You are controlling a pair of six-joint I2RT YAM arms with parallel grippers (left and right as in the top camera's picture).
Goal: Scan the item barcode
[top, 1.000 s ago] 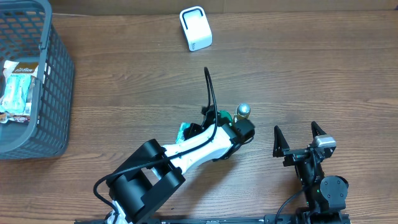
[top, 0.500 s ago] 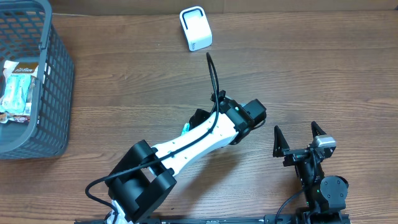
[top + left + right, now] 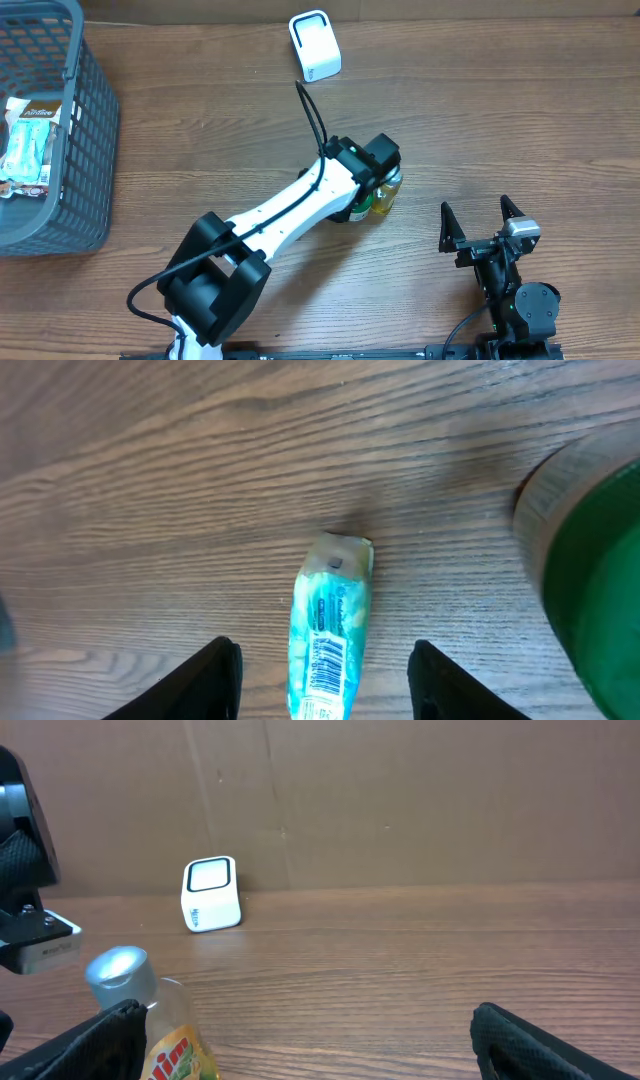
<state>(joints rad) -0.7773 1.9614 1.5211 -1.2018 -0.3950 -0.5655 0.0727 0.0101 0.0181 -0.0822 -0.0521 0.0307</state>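
Overhead: the left hand [image 3: 372, 165] sits mid-worktop [image 3: 520, 110], right beside a yellow-green bottle [image 3: 386, 193], and its arm hides whatever's underneath. The white scanner [image 3: 315, 46] stands well apart at the far edge, and a grey basket [image 3: 95, 140] holding some packets sits off to the left. The right hand [image 3: 482, 222] is parked near the front, spread wide and empty.

Left wrist: the teal packet [image 3: 328, 625] lies flat on the wood, barcode [image 3: 327, 665] up. The fingers are partly spread either side of it and aren't gripping. I'd come straight down and pinch the narrow sides, staying off the barcode. The bottle just beside looks easy to knock.

Right wrist: plain wood grain with a brown board wall [image 3: 400, 800] behind the scanner. So the code probably needs turning toward the scanner's window.
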